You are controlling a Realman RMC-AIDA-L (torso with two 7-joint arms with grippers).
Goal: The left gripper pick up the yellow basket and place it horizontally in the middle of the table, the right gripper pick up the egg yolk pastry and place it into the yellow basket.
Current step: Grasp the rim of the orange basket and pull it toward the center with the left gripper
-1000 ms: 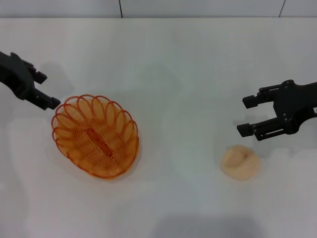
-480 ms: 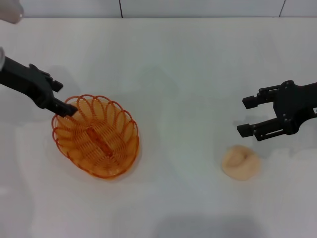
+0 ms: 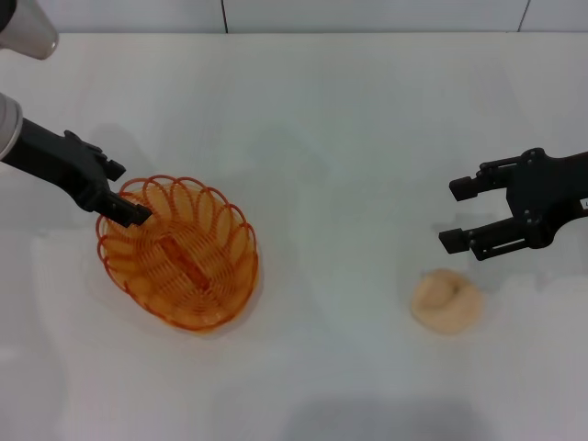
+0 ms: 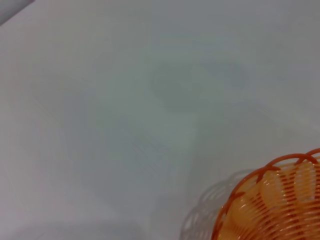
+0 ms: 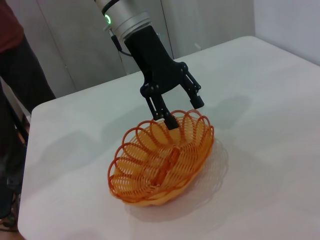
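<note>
The left gripper (image 3: pixel 127 208) sits at the far left end of the yellow basket (image 3: pixel 177 252), its fingers spread and straddling the looped rim: in the right wrist view one finger (image 5: pixel 170 121) dips just inside the basket while the other (image 5: pixel 197 100) hangs outside it, neither visibly pinching yet. The basket rests on the white bench (image 3: pixel 331 129), well left of centre and lying at a slant, so it has yet to be lifted, turned level and set in the middle.

Judging by its thin woven plastic, the basket looks light and fairly stiff, though the scalloped loops may flex or slip; a bite across the rim, where a loop meets the wall, seems the soundest hold.

The right gripper (image 3: pixel 461 213) hovers over the right side of the bench, fingers apart and empty, just beyond the egg yolk pastry (image 3: pixel 446 299), which lies on the bench near it. The pastry looks soft and crumbly, so it likely wants a gentle squeeze across its sides.

No brand or writing can be read anywhere.
</note>
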